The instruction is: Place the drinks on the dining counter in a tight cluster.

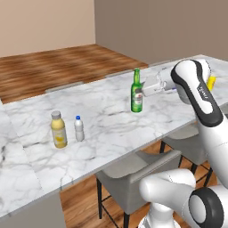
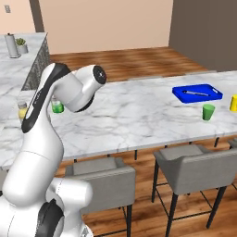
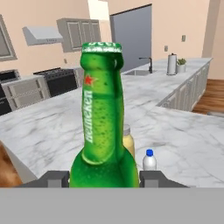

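The slim green glass bottle (image 1: 136,94) stands upright toward the right of the dining counter (image 1: 102,111). My gripper (image 1: 141,91) reaches it from the right and is shut on its body. In the hand view the bottle (image 3: 103,131) rises between my fingertips (image 3: 57,178), which press its sides, with my gripper (image 3: 104,178) at its upper body. I cannot tell whether its base touches the marble. The yellow juice bottle (image 1: 58,130) and the clear blue-capped bottle (image 1: 79,128) stand close together at the counter's left, well apart from the green one.
A blue tray (image 2: 196,92), a green cup (image 2: 208,111) and a yellow cup (image 2: 234,102) sit at the counter's far right. Grey stools (image 1: 133,173) stand under the near overhanging edge. Another marble top with a sink (image 3: 140,72) lies beyond.
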